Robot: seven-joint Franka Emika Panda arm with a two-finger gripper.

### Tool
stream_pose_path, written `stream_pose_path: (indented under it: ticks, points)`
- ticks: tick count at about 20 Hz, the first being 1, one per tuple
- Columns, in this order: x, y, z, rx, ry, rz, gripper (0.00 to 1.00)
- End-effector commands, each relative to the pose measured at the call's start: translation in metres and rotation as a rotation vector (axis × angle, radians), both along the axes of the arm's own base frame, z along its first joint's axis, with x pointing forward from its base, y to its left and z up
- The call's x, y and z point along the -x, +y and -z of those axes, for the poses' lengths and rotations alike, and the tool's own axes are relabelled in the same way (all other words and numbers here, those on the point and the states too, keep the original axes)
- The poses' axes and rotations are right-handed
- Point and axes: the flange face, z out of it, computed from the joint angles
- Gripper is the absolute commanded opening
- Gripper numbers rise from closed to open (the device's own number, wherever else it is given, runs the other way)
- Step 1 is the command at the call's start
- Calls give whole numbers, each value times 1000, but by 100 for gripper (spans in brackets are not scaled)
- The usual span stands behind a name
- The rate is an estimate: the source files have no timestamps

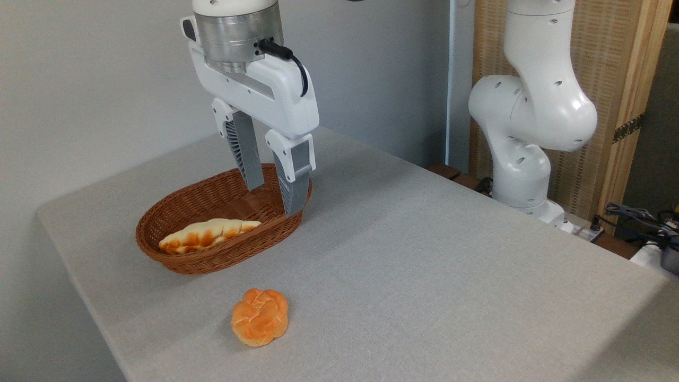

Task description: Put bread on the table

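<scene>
Bright, even light — soft shadows

1 bread (209, 235), 1 bun (260, 317), 1 basket (175, 260)

The pale, toast-striped bread (208, 235) lies lengthwise in the basket (175, 260) on the grey table (424, 265).

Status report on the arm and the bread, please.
End effector open, empty, over the basket's right end. Bread lies in basket, ungripped. Bun on table, clear of path.
</scene>
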Motion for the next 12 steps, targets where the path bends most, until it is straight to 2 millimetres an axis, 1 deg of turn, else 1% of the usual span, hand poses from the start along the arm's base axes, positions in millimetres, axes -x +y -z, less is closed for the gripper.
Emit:
stream_pose_path:
  ticks: [1,8,12]
  points:
    - [-4,1,-4,14,-15,-9,100]
    - [-4,1,-4,16,-15,-9,100]
    - [-2,-9,-1,39,-10,3,100]
